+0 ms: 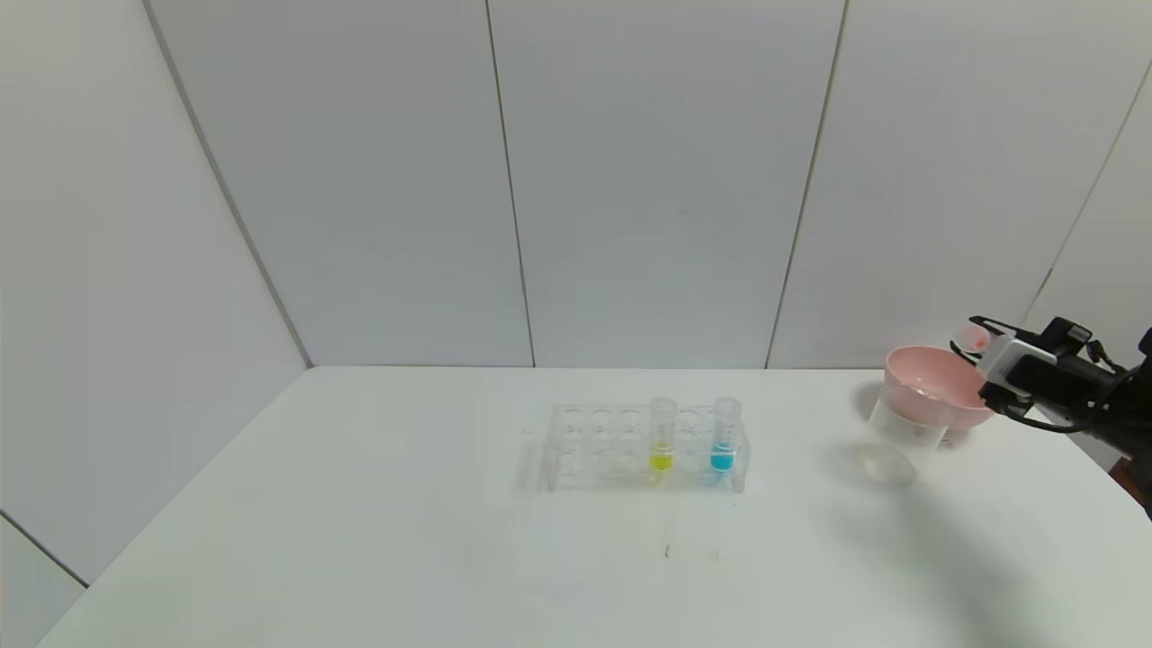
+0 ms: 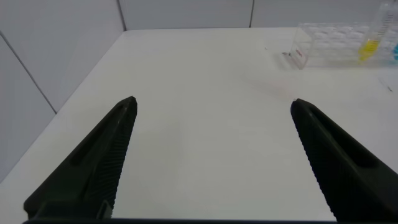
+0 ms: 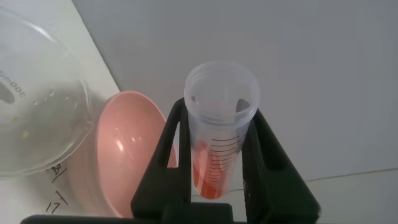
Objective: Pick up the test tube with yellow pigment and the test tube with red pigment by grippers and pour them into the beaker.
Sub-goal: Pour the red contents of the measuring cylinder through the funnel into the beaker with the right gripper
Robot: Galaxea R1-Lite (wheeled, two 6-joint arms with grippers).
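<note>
The test tube with yellow pigment (image 1: 661,437) stands upright in a clear rack (image 1: 598,447) at mid-table; it also shows far off in the left wrist view (image 2: 370,47). My right gripper (image 1: 985,355) is at the far right, above the pink bowl. It is shut on the test tube with red pigment (image 3: 219,143), which lies tilted, its red liquid pooled along the lower side. The beaker (image 1: 900,434) stands just in front of the bowl, left of and below that gripper; in the right wrist view (image 3: 31,112) it looks empty. My left gripper (image 2: 213,106) is open and empty over bare table, out of the head view.
A blue-bottomed tube (image 1: 723,437) stands in the rack right of the yellow one. The pink bowl (image 1: 936,382) sits behind and touching the beaker, near the table's back right. White walls close the back and left. The table's right edge runs close under my right arm.
</note>
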